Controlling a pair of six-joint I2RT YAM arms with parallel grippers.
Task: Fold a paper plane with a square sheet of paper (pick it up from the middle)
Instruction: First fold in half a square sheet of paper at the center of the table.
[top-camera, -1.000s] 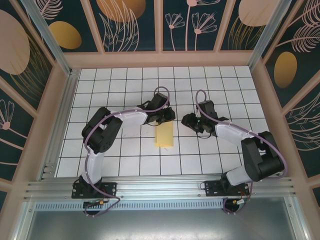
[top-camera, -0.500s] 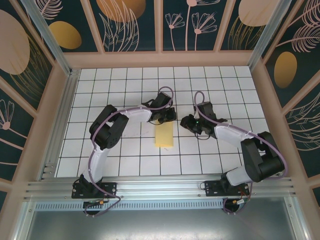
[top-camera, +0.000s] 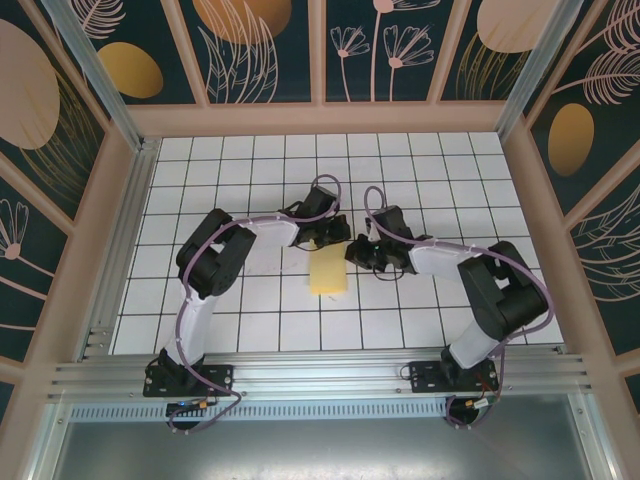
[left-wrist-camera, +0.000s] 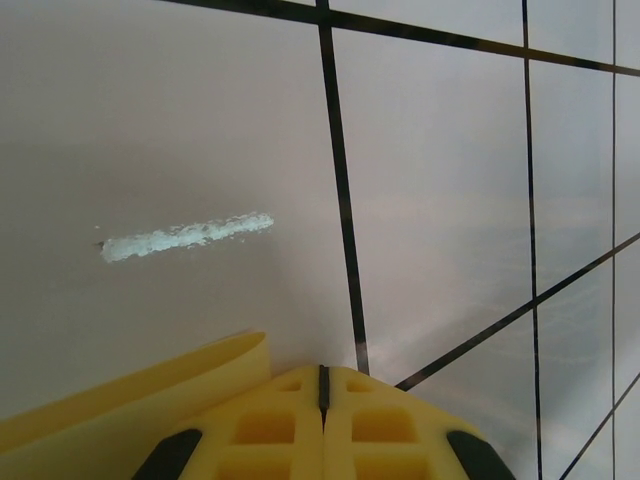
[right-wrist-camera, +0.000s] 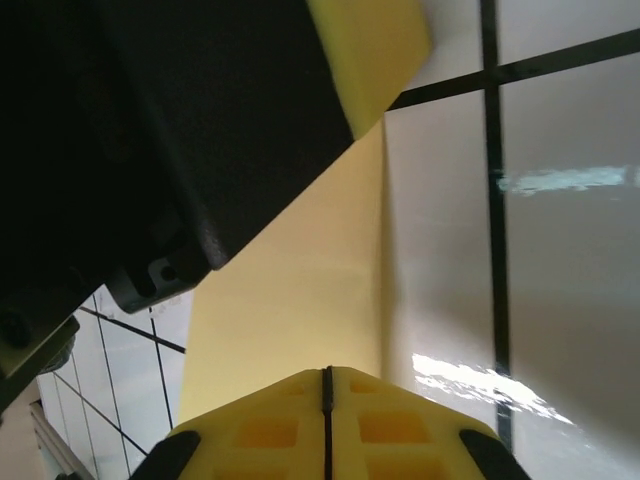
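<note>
Near the middle of the white grid-tiled worktop (top-camera: 200, 180), slightly toward its near edge, a pale yellow folded sheet of paper (top-camera: 328, 272) is laid as a narrow oblong. Its long sides run from the near edge toward the far edge.

The left gripper (top-camera: 335, 236) is positioned at the far short end of the sheet. The right gripper (top-camera: 350, 254) is positioned just beside the sheet's far right corner, close to the left gripper.

In the left wrist view, the yellow fingers (left-wrist-camera: 270, 425) are pressed together, with only a thin seam between them. Nothing is seen clamped in that seam. The sheet is seen just left of the fingertips, its edge curled up off the tile. A whitish scuff mark (left-wrist-camera: 185, 235) is seen on the tile beyond.

In the right wrist view, the right gripper's fingers (right-wrist-camera: 385, 425) are likewise pressed together, with the sheet extending away from their tips. Whether the sheet is touched cannot be told. The black housing of the left arm (right-wrist-camera: 130, 130) is seen over the sheet's far end.
</note>
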